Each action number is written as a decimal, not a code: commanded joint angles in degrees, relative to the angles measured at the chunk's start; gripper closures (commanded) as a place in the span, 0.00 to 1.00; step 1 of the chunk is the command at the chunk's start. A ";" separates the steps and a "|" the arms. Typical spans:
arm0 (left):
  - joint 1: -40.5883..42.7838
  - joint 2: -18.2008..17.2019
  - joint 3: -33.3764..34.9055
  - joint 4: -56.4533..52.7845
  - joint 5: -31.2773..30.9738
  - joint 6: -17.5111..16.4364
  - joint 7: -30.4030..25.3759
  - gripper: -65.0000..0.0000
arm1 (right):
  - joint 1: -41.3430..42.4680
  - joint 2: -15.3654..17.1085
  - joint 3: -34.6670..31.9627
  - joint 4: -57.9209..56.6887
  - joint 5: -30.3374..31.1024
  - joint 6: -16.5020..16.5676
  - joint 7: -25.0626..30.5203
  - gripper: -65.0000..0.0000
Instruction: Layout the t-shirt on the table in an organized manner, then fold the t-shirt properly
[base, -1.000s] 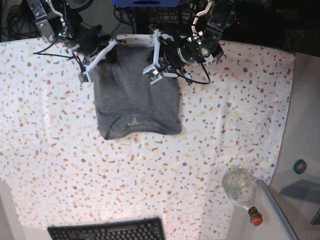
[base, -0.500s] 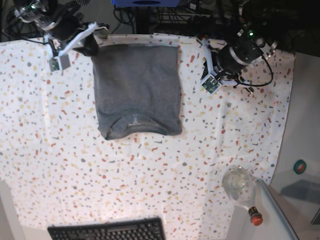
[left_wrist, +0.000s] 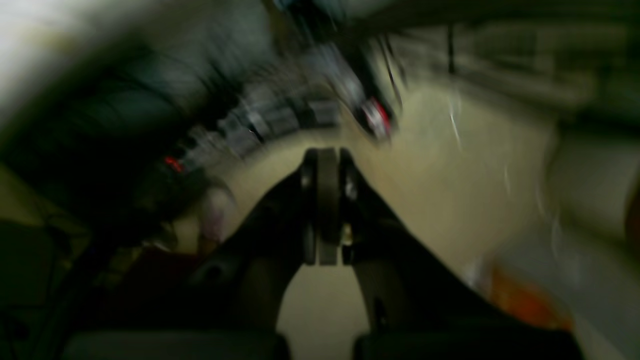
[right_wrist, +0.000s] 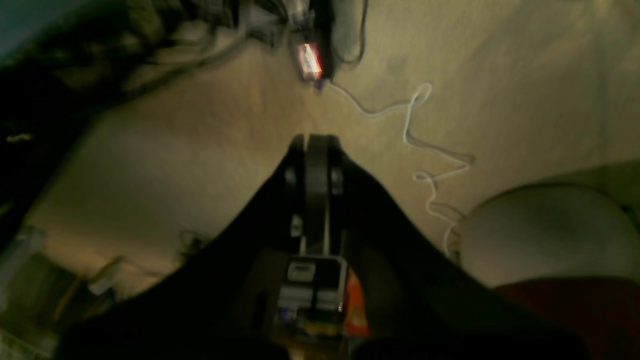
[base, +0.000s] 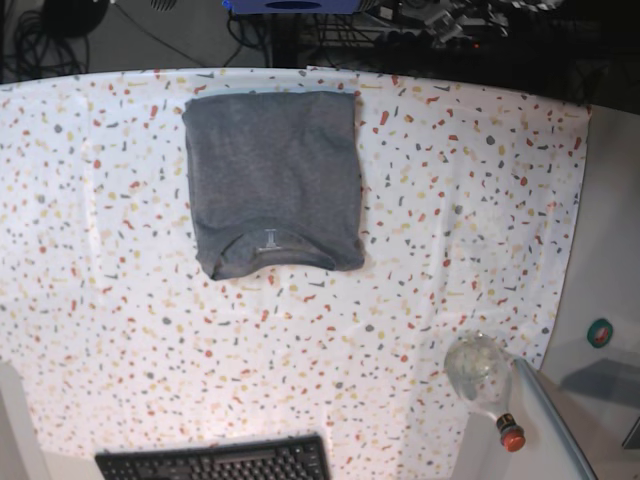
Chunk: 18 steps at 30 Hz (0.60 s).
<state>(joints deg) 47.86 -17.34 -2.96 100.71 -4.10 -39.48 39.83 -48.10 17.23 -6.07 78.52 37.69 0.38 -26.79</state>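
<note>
- Your heather-grey cotton t-shirt (base: 272, 182) lies folded into a neat rectangle on the white terrazzo-speckled table (base: 120, 300), near its far edge, the neckline label facing up on the side toward the black keyboard (base: 215, 461).
- Your left gripper (left_wrist: 323, 200) is clenched on nothing, pointing at a blurred beige floor.
- Your right gripper (right_wrist: 315, 185) is likewise clenched and empty, above a floor with a white cable (right_wrist: 425, 150).
- Neither arm shows in the base view.

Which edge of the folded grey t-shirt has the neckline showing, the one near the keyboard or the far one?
The t-shirt's edge facing the keyboard: the curved neckline and pale label sit there; the far edge is straight.
</note>
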 joint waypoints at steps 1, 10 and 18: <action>0.01 -0.19 2.57 -2.02 2.38 -0.52 -2.16 1.00 | 1.20 0.74 -1.80 -3.14 -0.29 -0.60 -0.34 1.00; -19.15 8.16 12.41 -59.34 8.89 10.25 -33.02 1.00 | 29.06 -1.45 -22.46 -56.41 -11.27 -0.60 29.03 1.00; -34.36 15.10 12.24 -100.71 8.98 22.65 -70.65 1.00 | 37.41 -1.72 -44.09 -75.14 -22.00 -0.60 48.90 1.00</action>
<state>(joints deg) 13.08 -2.17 9.32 0.21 4.10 -16.45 -31.99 -10.11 14.59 -50.15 3.57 15.81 -0.12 22.41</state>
